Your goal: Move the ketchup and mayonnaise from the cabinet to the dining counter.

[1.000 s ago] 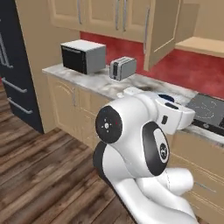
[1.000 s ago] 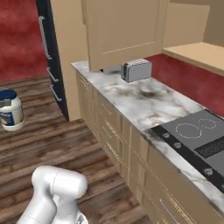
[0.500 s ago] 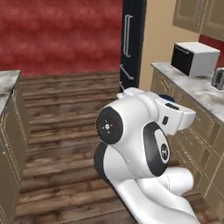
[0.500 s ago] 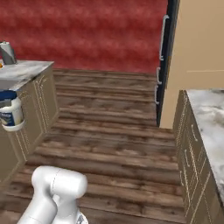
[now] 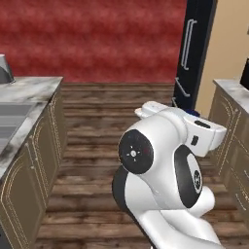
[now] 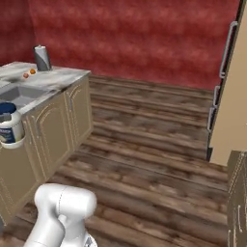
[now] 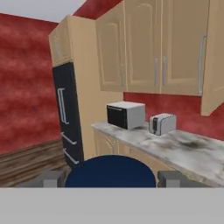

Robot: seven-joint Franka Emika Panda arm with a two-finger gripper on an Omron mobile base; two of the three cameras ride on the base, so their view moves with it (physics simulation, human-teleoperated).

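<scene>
mayonnaise (image 7: 110, 171) in claw (image 7: 111, 178), jar body hidden

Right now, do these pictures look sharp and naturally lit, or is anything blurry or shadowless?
Left base view: flat, even light, the wood floor soft and smeared. Right base view: the mayonnaise label is too blurred to read. Hand view: the microwave and toaster are soft-edged, casting faint shadows; no glare anywhere.

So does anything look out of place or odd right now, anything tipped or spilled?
Nothing stands out. The mayonnaise sits upright in the tool, its blue lid level between the fingertips. The microwave and toaster stand square on the worktop.
</scene>
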